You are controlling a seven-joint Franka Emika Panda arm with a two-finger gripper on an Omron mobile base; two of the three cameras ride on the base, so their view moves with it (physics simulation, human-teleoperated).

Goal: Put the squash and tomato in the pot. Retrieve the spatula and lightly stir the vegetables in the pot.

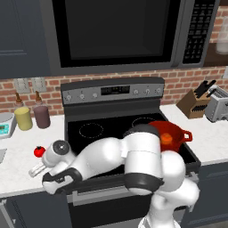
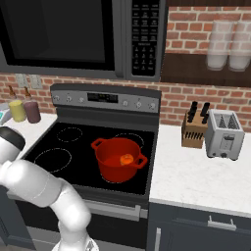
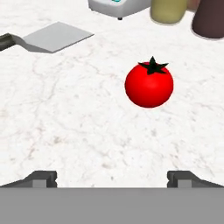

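The red tomato [image 3: 149, 85] with its dark green top sits on the white marble counter, ahead of my open gripper [image 3: 112, 179] and a little right of centre, nothing between the fingertips [image 3: 41, 178]. The spatula's flat grey blade [image 3: 54, 37] lies further off at upper left, its handle running out of the frame. In the left base view the tomato [image 1: 39, 151] rests left of the stove, with my gripper [image 1: 35, 170] low just in front of it. The orange squash [image 2: 126, 159] lies inside the red pot [image 2: 120, 159] on the stove's front right burner.
A white kitchen scale [image 1: 5, 124], a yellow jar [image 1: 23, 118] and a dark purple jar [image 1: 41, 116] stand at the back of the left counter. A knife block [image 2: 193, 128] and a toaster [image 2: 224, 133] stand right of the stove. The microwave hangs overhead.
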